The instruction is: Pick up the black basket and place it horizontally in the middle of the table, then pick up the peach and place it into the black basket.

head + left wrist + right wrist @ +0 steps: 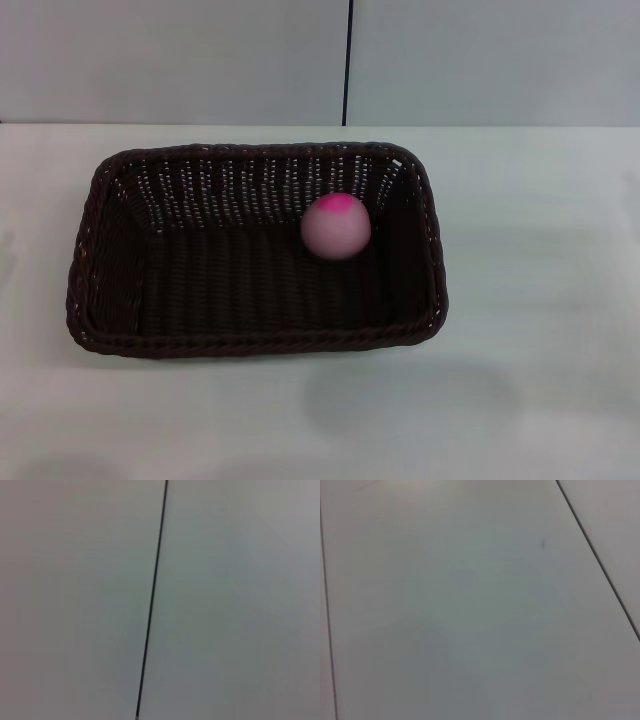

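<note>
White table (560,400) fills the near part of the head view, bare along the front edge except for a faint soft shadow near the middle-right. Next back, black basket (255,342) sits flat on the table, long side running left to right, roughly centred with a slight offset to the robot's left; braided rim all round, openwork sloping sides, dark woven floor visible inside. Peach (336,226) rests inside the basket on its floor, toward the far right corner, close to the far wall and near the right wall, touching neither wall as far as can be seen; magenta patch faces up. Beyond the basket, more bare table up to its far edge, then a pale grey wall (170,60) with a thin dark vertical seam (347,60). Neither arm nor gripper shows in the head view. Left wrist view gives only a plain grey surface crossed by one thin dark line (152,600); right wrist view gives a plain pale surface with two thin dark lines, one toward each side. No fingers in any view, so whether they are spread or pressed together cannot be told.
</note>
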Robot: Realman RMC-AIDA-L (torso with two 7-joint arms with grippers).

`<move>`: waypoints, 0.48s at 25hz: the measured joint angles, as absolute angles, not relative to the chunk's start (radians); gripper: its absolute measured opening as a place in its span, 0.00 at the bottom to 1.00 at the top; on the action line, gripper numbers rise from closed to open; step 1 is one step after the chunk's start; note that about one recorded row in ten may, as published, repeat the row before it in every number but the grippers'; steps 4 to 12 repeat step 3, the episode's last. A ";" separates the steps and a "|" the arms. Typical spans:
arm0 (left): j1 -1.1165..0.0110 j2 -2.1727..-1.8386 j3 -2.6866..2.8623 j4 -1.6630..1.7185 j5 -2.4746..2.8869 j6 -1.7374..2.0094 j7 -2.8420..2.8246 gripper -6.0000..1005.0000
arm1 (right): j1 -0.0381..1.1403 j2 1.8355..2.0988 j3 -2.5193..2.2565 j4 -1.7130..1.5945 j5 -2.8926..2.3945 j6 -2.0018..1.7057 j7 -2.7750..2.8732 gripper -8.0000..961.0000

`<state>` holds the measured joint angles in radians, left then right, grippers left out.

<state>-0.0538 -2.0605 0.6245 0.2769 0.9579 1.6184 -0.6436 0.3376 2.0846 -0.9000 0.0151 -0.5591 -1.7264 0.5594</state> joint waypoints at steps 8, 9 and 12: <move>-0.062 -2.063 0.597 0.217 0.954 1.636 -0.623 0.73 | 0.343 2.084 -0.897 0.014 -0.559 -1.724 0.563 0.67; -0.062 -2.063 0.597 0.217 0.954 1.636 -0.623 0.73 | 0.343 2.084 -0.897 0.014 -0.559 -1.724 0.563 0.67; -0.062 -2.063 0.597 0.217 0.954 1.636 -0.623 0.73 | 0.343 2.084 -0.897 0.014 -0.559 -1.724 0.563 0.67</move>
